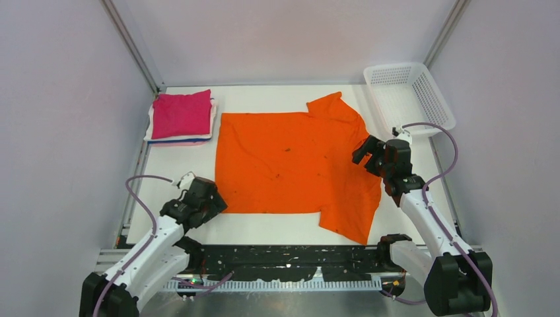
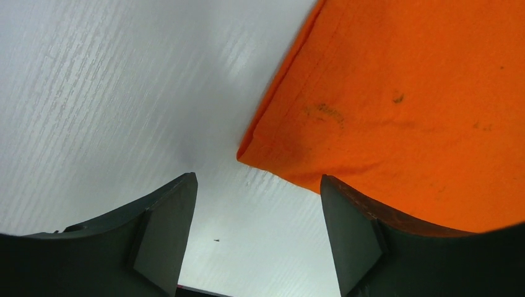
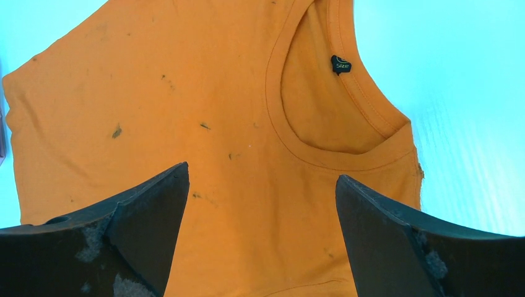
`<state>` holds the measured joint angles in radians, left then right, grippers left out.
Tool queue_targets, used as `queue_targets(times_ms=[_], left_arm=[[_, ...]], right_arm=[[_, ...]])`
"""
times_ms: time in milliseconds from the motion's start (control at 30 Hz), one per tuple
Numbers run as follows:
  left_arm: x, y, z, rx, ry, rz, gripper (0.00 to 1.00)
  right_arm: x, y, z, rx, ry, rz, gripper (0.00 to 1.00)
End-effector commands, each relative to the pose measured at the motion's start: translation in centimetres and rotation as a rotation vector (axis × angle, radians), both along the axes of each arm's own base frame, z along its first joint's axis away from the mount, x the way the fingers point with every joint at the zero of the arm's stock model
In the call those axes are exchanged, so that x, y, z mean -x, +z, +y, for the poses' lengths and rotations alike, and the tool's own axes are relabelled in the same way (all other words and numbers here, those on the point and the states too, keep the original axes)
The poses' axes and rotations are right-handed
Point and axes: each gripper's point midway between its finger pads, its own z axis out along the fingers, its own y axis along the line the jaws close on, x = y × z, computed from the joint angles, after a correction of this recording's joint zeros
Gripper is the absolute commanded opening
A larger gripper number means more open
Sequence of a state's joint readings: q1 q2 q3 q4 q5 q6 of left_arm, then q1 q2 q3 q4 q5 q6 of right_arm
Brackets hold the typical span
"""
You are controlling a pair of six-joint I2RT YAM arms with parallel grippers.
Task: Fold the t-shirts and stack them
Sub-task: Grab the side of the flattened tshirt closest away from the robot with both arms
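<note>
A bright orange t-shirt lies spread flat in the middle of the table, neck to the right, sleeves at back right and front right. A folded magenta-pink t-shirt tops a small stack with white and blue cloth under it at the back left. My left gripper is open and empty just off the orange shirt's front left corner. My right gripper is open and empty above the shirt's collar end; the neckline and size label show beyond its fingers.
A white plastic lattice basket stands at the back right corner, just behind the right arm. Bare white table lies between the shirt's front edge and the black rail at the near side. Grey walls close in on both sides.
</note>
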<state>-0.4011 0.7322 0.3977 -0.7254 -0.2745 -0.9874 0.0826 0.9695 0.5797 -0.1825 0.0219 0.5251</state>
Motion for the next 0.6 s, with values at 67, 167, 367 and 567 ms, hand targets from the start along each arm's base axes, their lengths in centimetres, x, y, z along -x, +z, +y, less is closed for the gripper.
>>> queue_targets(times_ms=[67, 167, 367, 567], left_arm=[[-1.6, -0.8, -0.2, -0.008, 0.055, -0.001, 0.64], [-1.6, -1.3, -0.2, -0.021, 0.058, 0.031, 0.55], [-2.1, -2.1, -0.3, -0.037, 0.053, 0.053, 0.42], [-2.2, -2.8, -1.1, -0.018, 0.017, 0.083, 0.20]], right_arm=[[-0.3, 0.2, -0.4, 0.016, -0.016, -0.012, 0.95], [-0.3, 0.1, -0.7, 0.024, -0.030, -0.007, 0.96], [-0.2, 0.1, -0.8, 0.024, -0.043, -0.007, 0.95], [-0.2, -0.1, -1.0, 0.027, -0.053, 0.001, 0.95]])
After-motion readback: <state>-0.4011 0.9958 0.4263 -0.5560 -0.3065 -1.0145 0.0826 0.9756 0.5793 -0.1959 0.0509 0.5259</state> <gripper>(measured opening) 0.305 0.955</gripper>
